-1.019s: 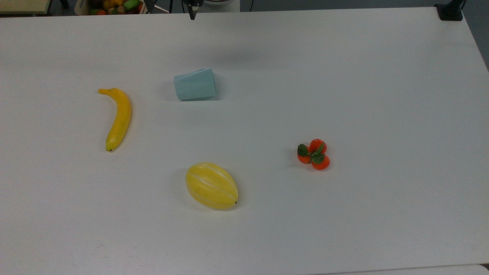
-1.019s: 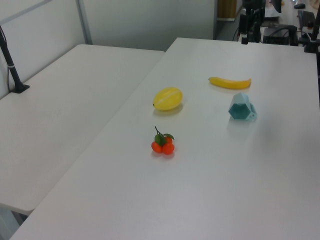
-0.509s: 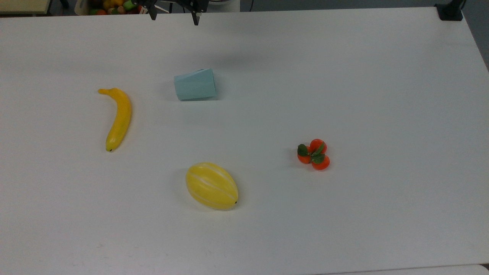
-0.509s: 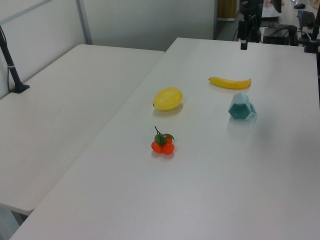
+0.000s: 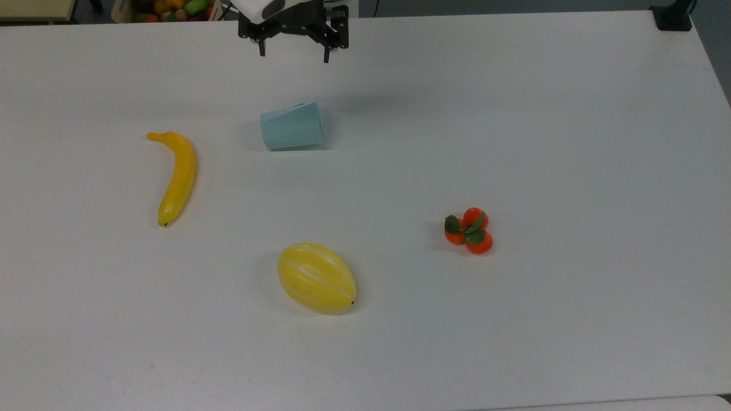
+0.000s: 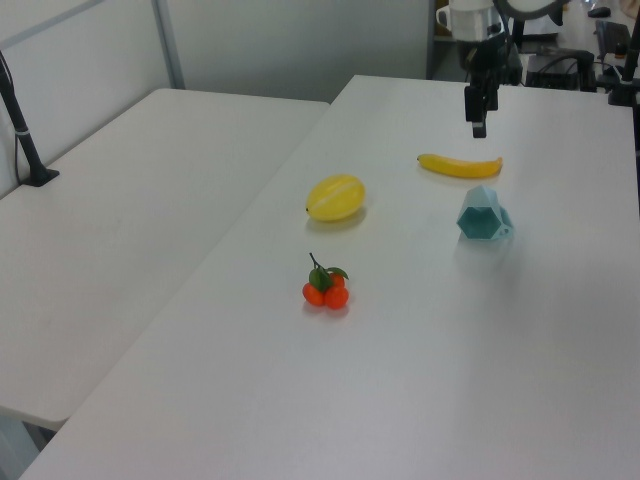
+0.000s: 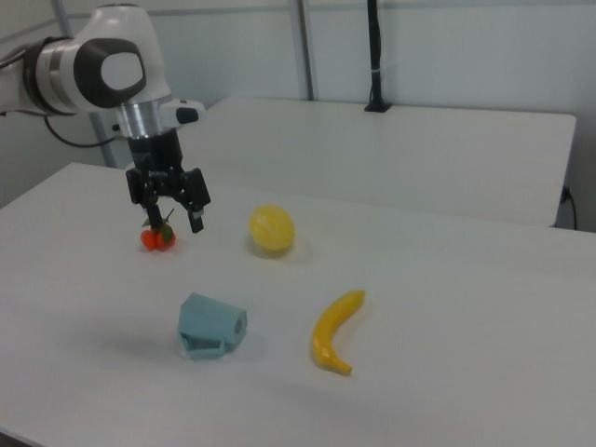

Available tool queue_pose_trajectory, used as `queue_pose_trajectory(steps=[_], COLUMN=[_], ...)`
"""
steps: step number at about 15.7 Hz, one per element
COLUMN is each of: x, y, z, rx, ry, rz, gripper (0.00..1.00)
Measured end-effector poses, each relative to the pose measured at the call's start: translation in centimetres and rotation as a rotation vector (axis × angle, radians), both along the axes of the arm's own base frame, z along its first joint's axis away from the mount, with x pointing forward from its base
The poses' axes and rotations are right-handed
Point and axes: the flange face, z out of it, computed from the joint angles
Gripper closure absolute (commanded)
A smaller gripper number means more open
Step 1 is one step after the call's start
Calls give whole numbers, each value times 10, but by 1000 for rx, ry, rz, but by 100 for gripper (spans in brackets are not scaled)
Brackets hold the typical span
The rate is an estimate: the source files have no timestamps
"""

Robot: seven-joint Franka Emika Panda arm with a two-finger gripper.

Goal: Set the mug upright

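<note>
The pale blue faceted mug lies on its side on the white table, its long axis running left to right in the top view. In the left view the mug shows a hexagonal end face. The right view has the mug with its small handle low against the tabletop. My gripper hangs open in the air beyond the mug, toward the top view's upper edge, with nothing between its fingers. It also appears in the left view and the right view, apart from the mug.
A banana lies to the top view's left of the mug. A yellow melon and a cluster of tangerines sit nearer the top view's lower edge. A bin of toy fruit stands off the table's far edge.
My gripper has come in over the table's far edge toward the mug and to the top view's right, dropping lower. The mug and fruit have not moved.
</note>
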Motion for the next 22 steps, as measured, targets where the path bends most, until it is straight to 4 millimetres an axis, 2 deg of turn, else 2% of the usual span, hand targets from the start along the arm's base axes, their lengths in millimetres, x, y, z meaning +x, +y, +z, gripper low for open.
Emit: queue_pose_trajectory(steps=[2,8,11,13,17,22], x=[0,8,11,6,-6,-12], y=[13,19,22,33,49,45], z=[-16,-79,-109,-125,-143,-161], rx=[-51,-228,-265,-264,-278,-306], ry=[5,-68,-52,-37,-5,7], rz=[37,29,41,69,114,141], gripper=[0,0,0,0,1,7])
